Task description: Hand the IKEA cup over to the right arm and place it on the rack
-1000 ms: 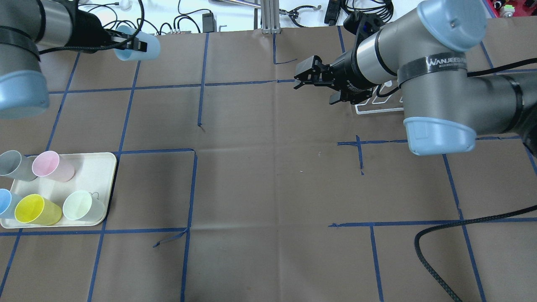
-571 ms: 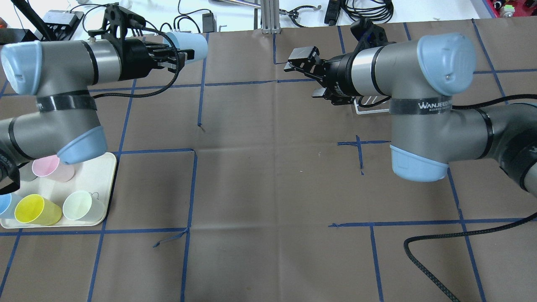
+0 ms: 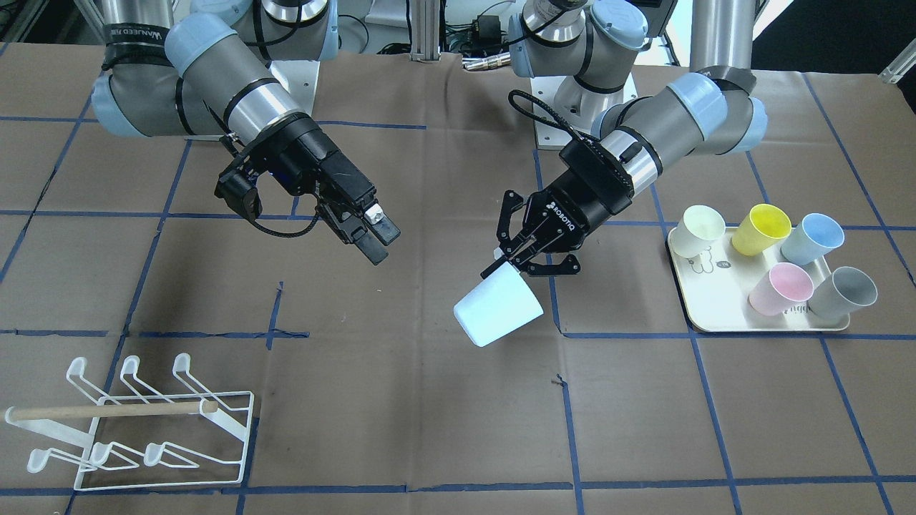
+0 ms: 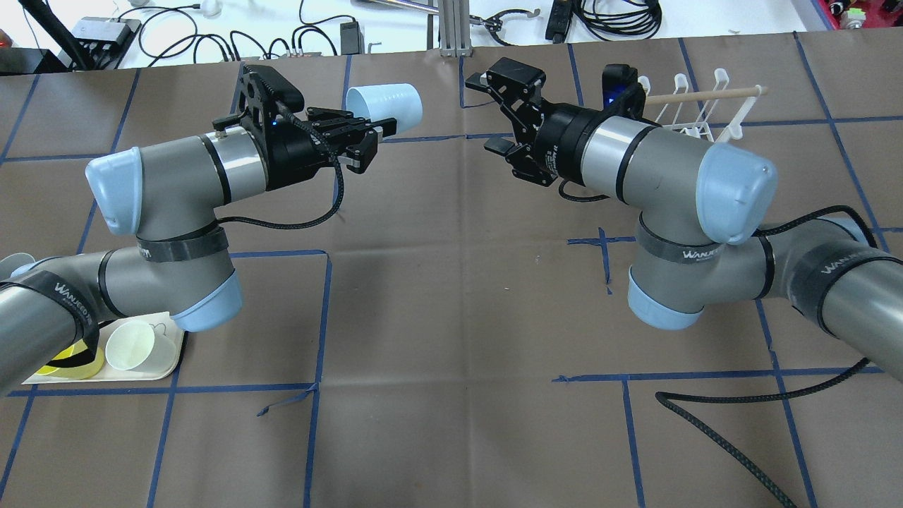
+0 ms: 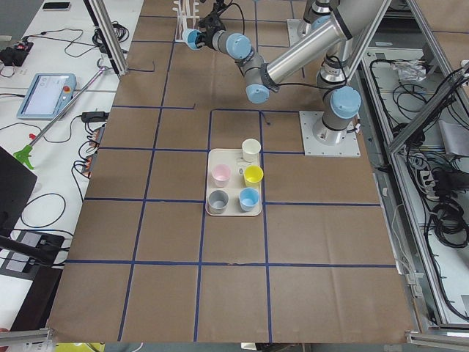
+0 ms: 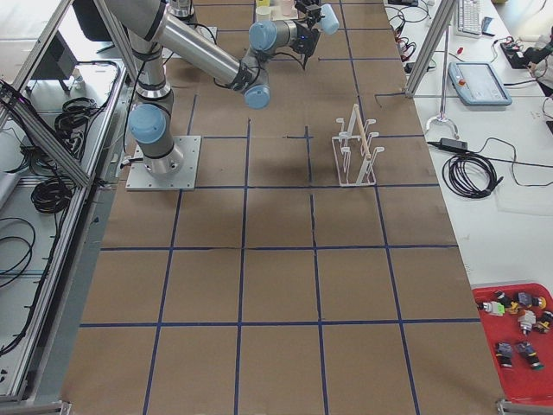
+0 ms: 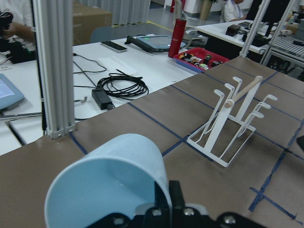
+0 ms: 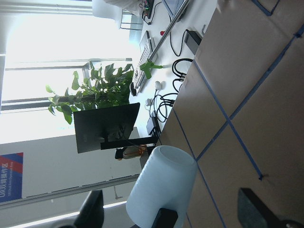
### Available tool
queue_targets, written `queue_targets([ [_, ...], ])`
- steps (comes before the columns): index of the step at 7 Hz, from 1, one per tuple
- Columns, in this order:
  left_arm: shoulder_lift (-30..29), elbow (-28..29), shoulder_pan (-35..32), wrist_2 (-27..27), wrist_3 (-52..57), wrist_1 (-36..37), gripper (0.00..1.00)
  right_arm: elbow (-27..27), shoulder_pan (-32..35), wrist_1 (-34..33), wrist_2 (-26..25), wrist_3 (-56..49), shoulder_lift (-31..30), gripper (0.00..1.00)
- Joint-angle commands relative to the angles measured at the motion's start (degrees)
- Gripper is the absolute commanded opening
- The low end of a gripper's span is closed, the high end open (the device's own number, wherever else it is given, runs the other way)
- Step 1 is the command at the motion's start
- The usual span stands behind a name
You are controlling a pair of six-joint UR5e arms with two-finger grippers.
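- Overhead exterior: left claw [image 4: 381, 128] grasps pale blue cup [image 4: 388, 104] by the rim, mid-air.
- Handover pending: right claw [image 4: 488, 111] released, facing cup, apart.
- Next: right claw must close on cup body.

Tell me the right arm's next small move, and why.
Probably ease the right gripper toward the cup: its jaws stand open and apart from the cup, which the left gripper holds by the rim, base pointing that way.
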Motion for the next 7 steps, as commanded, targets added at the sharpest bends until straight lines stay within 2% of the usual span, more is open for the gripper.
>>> queue_targets([
  [1,-2.9,-0.1,-0.6,0.1,-14.8,10.8,0.0,1.0,0.4,-5.7,-0.8,6.5,2.2,1.0],
  [2,-3.2,-0.2,-1.8,0.3,-18.4,14.7,0.0,1.0,0.5,-5.6,-0.9,6.4,2.2,1.0],
  [5,-3.1,-0.5,-4.4,2.3,-18.4,15.2,0.0,0.8,0.9,-5.6,-1.4,6.4,2.3,0.99],
  [6,-3.1,-0.5,-4.4,2.3,-18.5,15.2,0.0,0.7,0.9,-5.7,-4.5,6.4,3.0,0.99],
  [7,-3.1,-0.5,-4.4,2.3,-18.4,15.2,0.0,0.0,0.9,-5.7,-4.5,6.5,3.9,0.98],
])
